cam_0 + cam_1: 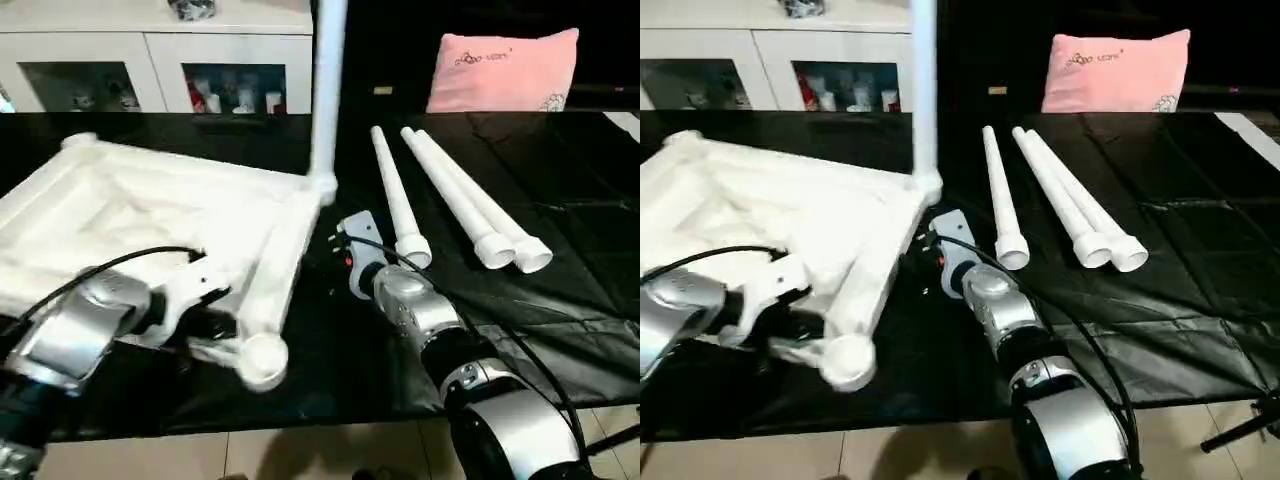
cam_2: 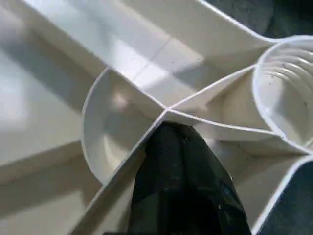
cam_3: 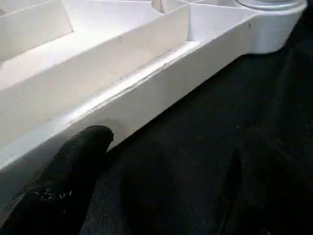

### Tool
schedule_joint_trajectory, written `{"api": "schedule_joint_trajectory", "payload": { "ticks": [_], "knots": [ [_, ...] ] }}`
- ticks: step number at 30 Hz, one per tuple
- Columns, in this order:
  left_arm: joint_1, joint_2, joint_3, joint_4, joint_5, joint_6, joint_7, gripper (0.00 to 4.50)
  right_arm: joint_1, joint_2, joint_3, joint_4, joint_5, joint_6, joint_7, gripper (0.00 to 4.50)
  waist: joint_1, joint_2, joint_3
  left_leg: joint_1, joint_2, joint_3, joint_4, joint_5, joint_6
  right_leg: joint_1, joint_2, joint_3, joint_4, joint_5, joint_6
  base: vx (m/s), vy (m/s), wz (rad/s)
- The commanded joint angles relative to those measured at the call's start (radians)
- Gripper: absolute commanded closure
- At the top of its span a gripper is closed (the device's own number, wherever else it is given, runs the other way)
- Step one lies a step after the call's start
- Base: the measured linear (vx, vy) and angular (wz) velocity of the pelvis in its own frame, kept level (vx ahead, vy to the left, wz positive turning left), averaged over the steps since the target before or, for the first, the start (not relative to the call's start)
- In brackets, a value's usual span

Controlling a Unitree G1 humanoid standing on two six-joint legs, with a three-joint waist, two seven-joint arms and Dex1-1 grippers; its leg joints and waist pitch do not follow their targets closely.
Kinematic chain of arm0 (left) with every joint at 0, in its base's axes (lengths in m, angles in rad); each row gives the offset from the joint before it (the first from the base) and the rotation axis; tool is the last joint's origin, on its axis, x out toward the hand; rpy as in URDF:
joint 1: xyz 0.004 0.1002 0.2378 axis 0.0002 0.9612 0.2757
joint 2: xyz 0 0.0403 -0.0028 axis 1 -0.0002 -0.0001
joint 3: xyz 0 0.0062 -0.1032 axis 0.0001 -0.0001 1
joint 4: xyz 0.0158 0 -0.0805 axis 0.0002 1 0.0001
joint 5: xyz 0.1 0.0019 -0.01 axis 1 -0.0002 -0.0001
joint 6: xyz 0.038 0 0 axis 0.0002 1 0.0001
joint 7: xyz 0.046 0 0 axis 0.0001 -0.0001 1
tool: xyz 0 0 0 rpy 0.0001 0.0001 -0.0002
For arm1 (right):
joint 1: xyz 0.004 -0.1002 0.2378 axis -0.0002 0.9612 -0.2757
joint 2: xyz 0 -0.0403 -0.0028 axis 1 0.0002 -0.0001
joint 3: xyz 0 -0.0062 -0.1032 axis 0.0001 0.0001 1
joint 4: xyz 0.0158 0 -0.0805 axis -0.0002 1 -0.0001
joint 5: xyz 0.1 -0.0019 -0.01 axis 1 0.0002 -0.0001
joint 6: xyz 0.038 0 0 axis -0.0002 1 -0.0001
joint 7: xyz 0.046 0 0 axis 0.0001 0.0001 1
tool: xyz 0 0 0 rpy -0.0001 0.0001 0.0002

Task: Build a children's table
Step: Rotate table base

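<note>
Legs first: three long white tapered plastic legs [image 1: 455, 205] lie side by side on the black-covered tabletop [image 1: 560, 260], just ahead of the right hand [image 1: 352, 262], long axes running away. Upturned white ribbed table panel [image 1: 150, 225] sits left; left hand [image 2: 183, 181] inside its ribs. Either hand's grip: empty.

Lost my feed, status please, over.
Left gripper inside tabletop ribs near empty corner socket. Right gripper at tabletop edge. One leg standing fitted, three legs lying loose.

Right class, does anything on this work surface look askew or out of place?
Nothing is damaged. The tabletop lies upside down, one leg already standing upright in its far corner socket, while three legs lie loose beside it, fanned rather than parallel.
</note>
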Motion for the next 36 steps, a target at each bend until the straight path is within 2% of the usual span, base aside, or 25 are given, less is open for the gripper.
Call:
{"api": "schedule_joint_trajectory", "payload": {
  "ticks": [1,2,3,4,6,8,9,10,11,12,13,17,18,20,22,24,25,26,27,29,30,31,32,33,36],
  "knots": [
    [-0.068,-0.057,0.008,0.07,0.036,-0.053,0.108,4.46,-0.034,0.032,0.015,0.014,-0.002,-0.021,0.026,0.0,0.003,0.028,-0.068,-0.002,0.025,0.0,-0.069,-0.21,-0.002,0.063,-0.069,0.065,-0.062,-0.262,-0.191,0.0,0.0,0.0],
    [-0.089,-0.088,0.015,0.108,0.045,-0.061,0.147,4.46,-0.033,0.031,0.014,0.014,-0.002,-0.023,0.03,0.0,0.006,0.033,-0.067,0.001,0.025,0.0,-0.068,-0.233,-0.005,0.061,-0.069,0.063,-0.067,-0.289,-0.18,0.0,0.0,0.0],
    [-0.091,-0.091,0.016,0.112,0.045,-0.062,0.151,4.46,-0.033,0.03,0.014,0.014,-0.003,-0.023,0.03,0.0,0.008,0.031,-0.067,0.004,0.026,-0.001,-0.068,-0.243,-0.008,0.06,-0.069,0.064,-0.069,-0.3,-0.176,0.0,0.0,0.0],
    [-0.124,-0.142,0.031,0.165,0.047,-0.076,0.209,4.46,-0.036,0.028,0.009,0.022,-0.005,-0.032,0.035,0.0,0.008,0.035,-0.069,-0.001,0.027,-0.004,-0.07,-0.245,-0.012,0.064,-0.071,0.063,-0.065,-0.296,-0.173,0.0,0.0,0.0],
    [-0.158,-0.185,0.037,0.23,0.066,-0.103,0.287,4.46,-0.038,0.02,0.004,0.02,-0.005,-0.036,0.032,0.0,0.009,0.033,-0.07,-0.001,0.027,-0.004,-0.068,-0.249,-0.013,0.065,-0.071,0.062,-0.066,-0.293,-0.171,0.0,0.0,0.0],
    [-0.199,-0.231,0.037,0.32,0.093,-0.154,0.377,4.46,-0.042,0.008,-0.008,0.001,0.004,-0.033,0.029,0.0,0.013,0.037,-0.073,-0.001,0.026,-0.004,-0.066,-0.236,-0.006,0.066,-0.068,0.061,-0.066,-0.255,-0.176,0.0,0.0,0.0],
    [-0.208,-0.24,0.037,0.341,0.096,-0.166,0.391,4.46,-0.044,0.004,-0.011,-0.005,0.006,-0.033,0.028,0.0,0.017,0.041,-0.076,-0.002,0.025,-0.005,-0.064,-0.226,-0.004,0.068,-0.07,0.061,-0.062,-0.238,-0.179,0.0,0.0,0.0],
    [-0.21,-0.242,0.037,0.345,0.097,-0.168,0.394,4.46,-0.044,0.003,-0.012,-0.006,0.006,-0.033,0.028,0.0,0.016,0.037,-0.075,-0.004,0.025,-0.004,-0.064,-0.221,0.0,0.069,-0.07,0.061,-0.064,-0.234,-0.179,0.0,0.0,0.0],
    [-0.235,-0.272,0.052,0.396,0.097,-0.207,0.431,4.46,-0.051,-0.014,-0.021,-0.022,0.007,-0.038,0.022,0.0,0.02,0.047,-0.077,-0.003,0.024,-0.004,-0.061,-0.21,0.004,0.069,-0.072,0.059,-0.065,-0.235,-0.177,0.0,0.0,0.0],
    [-0.24,-0.278,0.056,0.404,0.096,-0.214,0.437,4.46,-0.052,-0.018,-0.023,-0.027,0.007,-0.04,0.02,0.0,0.019,0.042,-0.076,-0.004,0.023,-0.001,-0.06,-0.203,0.009,0.068,-0.07,0.059,-0.07,-0.228,-0.177,0.0,0.0,0.0],
    [-0.25,-0.29,0.064,0.421,0.092,-0.226,0.448,4.46,-0.055,-0.027,-0.027,-0.036,0.007,-0.042,0.016,0.0,0.021,0.04,-0.08,-0.007,0.025,-0.003,-0.06,-0.179,0.012,0.073,-0.07,0.059,-0.062,-0.188,-0.187,0.0,0.0,0.0],
    [-0.262,-0.339,0.108,0.43,0.044,-0.26,0.458,4.46,-0.081,-0.068,-0.062,-0.066,0.022,-0.033,-0.006,0.0,0.027,0.044,-0.08,-0.005,0.026,-0.001,-0.057,-0.17,0.023,0.07,-0.071,0.057,-0.06,-0.165,-0.205,0.0,0.0,0.0],
    [-0.252,-0.347,0.115,0.395,0.022,-0.269,0.438,4.46,-0.115,-0.092,-0.084,-0.053,0.029,-0.02,-0.033,0.0,0.03,0.049,-0.079,-0.005,0.027,-0.002,-0.057,-0.175,0.021,0.071,-0.072,0.056,-0.059,-0.173,-0.208,0.0,0.0,0.0],
    [-0.244,-0.345,0.121,0.361,0.007,-0.271,0.422,4.46,-0.152,-0.112,-0.104,-0.025,0.036,-0.009,-0.057,0.0,0.034,0.045,-0.078,0.0,0.028,0.0,-0.056,-0.188,0.017,0.068,-0.073,0.057,-0.059,-0.194,-0.214,0.0,0.0,0.0],
    [-0.241,-0.338,0.124,0.345,0.004,-0.275,0.419,4.46,-0.179,-0.126,-0.115,0.004,0.038,-0.002,-0.075,0.0,0.035,0.047,-0.075,-0.005,0.026,0.001,-0.057,-0.193,0.018,0.069,-0.073,0.055,-0.06,-0.22,-0.208,0.0,0.0,0.0],
    [-0.242,-0.314,0.143,0.319,-0.005,-0.289,0.412,4.46,-0.241,-0.158,-0.14,0.078,0.036,0.008,-0.137,0.0,0.033,0.034,-0.075,-0.005,0.026,0.002,-0.057,-0.187,0.019,0.067,-0.074,0.054,-0.063,-0.248,-0.195,0.0,0.0,0.0],
    [-0.242,-0.314,0.143,0.319,-0.005,-0.289,0.412,4.46,-0.241,-0.158,-0.14,0.078,0.036,0.008,-0.137,0.0,0.032,0.037,-0.074,-0.007,0.024,0.002,-0.056,-0.183,0.017,0.069,-0.074,0.054,-0.06,-0.252,-0.195,0.0,0.0,0.0],
    [-0.23,-0.284,0.16,0.269,-0.022,-0.276,0.383,4.17,-0.287,-0.185,-0.162,0.133,0.039,0.006,-0.187,0.0,0.032,0.027,-0.074,-0.01,0.024,0.002,-0.056,-0.168,0.019,0.07,-0.076,0.054,-0.059,-0.261,-0.187,0.0,0.0,0.0],
    [-0.212,-0.266,0.175,0.221,-0.031,-0.263,0.367,4.17,-0.315,-0.202,-0.179,0.166,0.042,0.008,-0.217,0.0,0.031,0.024,-0.077,-0.011,0.027,0.002,-0.055,-0.149,0.019,0.07,-0.077,0.054,-0.058,-0.256,-0.186,0.0,0.0,0.0],
    [-0.208,-0.263,0.178,0.211,-0.033,-0.261,0.365,4.03,-0.319,-0.205,-0.182,0.171,0.043,0.009,-0.222,0.0,0.031,0.029,-0.076,-0.011,0.027,0.004,-0.054,-0.132,0.023,0.067,-0.074,0.055,-0.053,-0.228,-0.193,0.0,0.0,0.0],
    [-0.193,-0.255,0.186,0.174,-0.043,-0.243,0.36,4.03,-0.331,-0.213,-0.19,0.187,0.045,0.016,-0.243,0.0,0.032,0.02,-0.077,-0.012,0.027,0.006,-0.053,-0.119,0.032,0.068,-0.074,0.055,-0.046,-0.21,-0.195,0.0,0.0,0.0],
    [-0.177,-0.247,0.192,0.136,-0.052,-0.226,0.355,3.91,-0.341,-0.219,-0.195,0.202,0.044,0.022,-0.26,0.0,0.031,0.018,-0.077,-0.014,0.027,0.006,-0.053,-0.11,0.035,0.069,-0.075,0.055,-0.045,-0.206,-0.197,0.0,0.0,0.0],
    [-0.128,-0.223,0.2,0.04,-0.071,-0.204,0.34,3.69,-0.364,-0.232,-0.213,0.235,0.052,0.035,-0.277,0.0,0.035,0.01,-0.08,-0.018,0.029,0.006,-0.052,-0.089,0.04,0.072,-0.079,0.055,-0.039,-0.192,-0.198,0.0,0.0,0.0],
    [-0.105,-0.215,0.207,-0.004,-0.079,-0.189,0.34,3.66,-0.371,-0.234,-0.219,0.245,0.055,0.038,-0.271,0.0,0.037,0.011,-0.082,-0.021,0.028,0.008,-0.049,-0.064,0.05,0.068,-0.077,0.056,-0.035,-0.161,-0.205,0.0,0.0,0.0],
    [-0.044,-0.197,0.229,-0.108,-0.093,-0.141,0.357,3.39,-0.384,-0.238,-0.232,0.265,0.06,0.046,-0.279,0.0,0.042,0.009,-0.077,-0.023,0.026,0.013,-0.044,-0.076,0.065,0.057,-0.073,0.058,-0.033,-0.157,-0.207,0.0,0.0,0.0]
  ]
}}
